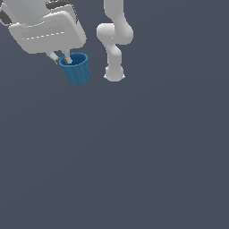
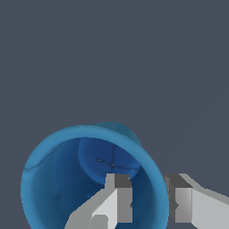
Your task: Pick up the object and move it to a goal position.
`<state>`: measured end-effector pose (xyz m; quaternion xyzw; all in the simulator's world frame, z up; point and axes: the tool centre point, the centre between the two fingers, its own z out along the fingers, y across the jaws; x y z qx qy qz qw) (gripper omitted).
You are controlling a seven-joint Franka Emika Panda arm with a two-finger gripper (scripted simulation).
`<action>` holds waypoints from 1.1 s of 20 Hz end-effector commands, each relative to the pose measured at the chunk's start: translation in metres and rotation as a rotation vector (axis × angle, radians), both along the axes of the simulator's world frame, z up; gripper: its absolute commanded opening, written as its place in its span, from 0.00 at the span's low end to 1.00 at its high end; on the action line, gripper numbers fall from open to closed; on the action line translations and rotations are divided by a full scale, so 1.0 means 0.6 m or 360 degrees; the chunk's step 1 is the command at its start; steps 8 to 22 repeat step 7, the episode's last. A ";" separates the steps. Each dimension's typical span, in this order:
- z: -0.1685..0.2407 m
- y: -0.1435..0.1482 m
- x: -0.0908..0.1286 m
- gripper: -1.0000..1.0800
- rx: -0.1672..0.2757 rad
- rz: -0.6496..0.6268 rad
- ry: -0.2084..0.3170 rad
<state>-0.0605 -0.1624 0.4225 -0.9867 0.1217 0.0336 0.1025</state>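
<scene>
Open around the blue cup's wall, the white gripper (image 1: 62, 58) sits in the upper corner on the exterior view's left, and it is easily the biggest thing near the camera there. Its broad pale housing fills that corner, tilted, with two short fingers reaching down out of its lower edge. One finger (image 1: 68, 58) goes into the cup's mouth; the other stays outside the rim, on the side toward the exterior view's left.

Next in size is the arm's white base column (image 1: 114, 40), standing further back and toward the exterior view's right of the cup, apart from it. Its rounded joints stack upward and run out of the top of the picture.

All around is a flat, dark grey-blue floor (image 1: 134, 156), one even tone with nothing else on it that I can make out.

The cup is the smallest piece. It sits just below the gripper's housing, upright or close to it, wide round rim up, tapering to a narrower bottom, with fine ribs down its side. Whether its bottom touches the floor I cannot tell.

From the wrist view, I look straight down into the cup (image 2: 67, 188): the rim is a bright ring and the deep blue bottom shows inside. One grey finger (image 2: 118, 201) lies inside the rim and the other (image 2: 179, 201) outside it, with the cup's wall between the two.
</scene>
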 end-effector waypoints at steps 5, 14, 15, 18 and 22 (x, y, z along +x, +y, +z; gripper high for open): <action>0.032 -0.008 -0.006 0.00 0.0000 0.0002 -0.0002; 0.033 -0.009 -0.006 0.00 0.0000 0.0002 -0.0002; 0.033 -0.009 -0.006 0.00 0.0000 0.0002 -0.0002; 0.033 -0.009 -0.006 0.00 0.0000 0.0002 -0.0002; 0.033 -0.009 -0.006 0.00 0.0000 0.0002 -0.0002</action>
